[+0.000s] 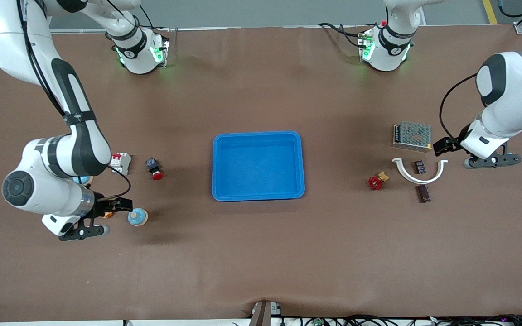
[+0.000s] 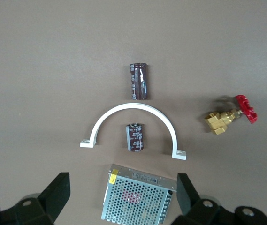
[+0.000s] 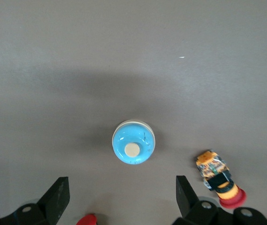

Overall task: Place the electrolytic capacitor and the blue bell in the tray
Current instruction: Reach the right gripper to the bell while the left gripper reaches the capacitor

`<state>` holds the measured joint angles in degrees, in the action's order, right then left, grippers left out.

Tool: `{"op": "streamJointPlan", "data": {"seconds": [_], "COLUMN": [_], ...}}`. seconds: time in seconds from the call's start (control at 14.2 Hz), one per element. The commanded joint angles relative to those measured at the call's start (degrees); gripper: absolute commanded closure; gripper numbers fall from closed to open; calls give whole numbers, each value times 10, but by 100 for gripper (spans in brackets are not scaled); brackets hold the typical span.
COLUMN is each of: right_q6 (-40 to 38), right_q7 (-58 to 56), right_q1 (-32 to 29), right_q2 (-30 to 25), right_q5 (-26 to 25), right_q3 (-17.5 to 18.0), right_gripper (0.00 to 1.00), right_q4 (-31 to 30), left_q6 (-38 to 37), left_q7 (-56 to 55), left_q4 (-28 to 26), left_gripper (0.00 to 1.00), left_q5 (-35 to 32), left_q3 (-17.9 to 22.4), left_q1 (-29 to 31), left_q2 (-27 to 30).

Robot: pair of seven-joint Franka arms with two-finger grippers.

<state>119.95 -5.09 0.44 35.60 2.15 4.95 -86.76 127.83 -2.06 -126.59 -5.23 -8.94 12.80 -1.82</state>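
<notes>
Two arms hang over the desk with their loads not yet picked up, and the blue tray [image 1: 258,165] sits bare in the middle, well placed for either to reach. Toward the right arm's end from the tray, the right gripper [image 1: 89,225] hovers just beside the blue bell [image 1: 137,217], fingers [image 3: 58,199] spread wide and empty. Toward the left arm's end from the tray, the left gripper [image 1: 492,160] hovers near the white curved bracket [image 1: 418,171], fingers [image 2: 57,197] also wide; one electrolytic capacitor [image 2: 134,137] lies inside the arch, a second capacitor [image 2: 138,81] just outside it.
</notes>
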Motion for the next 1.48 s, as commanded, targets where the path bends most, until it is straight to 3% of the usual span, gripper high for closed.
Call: {"op": "streamJointPlan", "data": {"seconds": [0.0,0.49,1.41], "right_q6": [13,166,214], "right_q7": [-4,-16,-23], "right_q1": [5,9,17], "right_q2": [8,6,42], "right_q5": [-13,-34,-35], "right_q3": [0,0,0], "right_gripper": [0,0,0], "right_q4": [-8,-117,-111], "left_q6": [54,165,234], "left_q7": [7,-3,3], "left_q4": [-34,-92,-102], "left_gripper": [0,0,0], "left_q5": [-6,3,3], "left_q3": [-4,-5,-4], "left_q1": [12,40,41], "left_q2": [-5,-44,-133]}}
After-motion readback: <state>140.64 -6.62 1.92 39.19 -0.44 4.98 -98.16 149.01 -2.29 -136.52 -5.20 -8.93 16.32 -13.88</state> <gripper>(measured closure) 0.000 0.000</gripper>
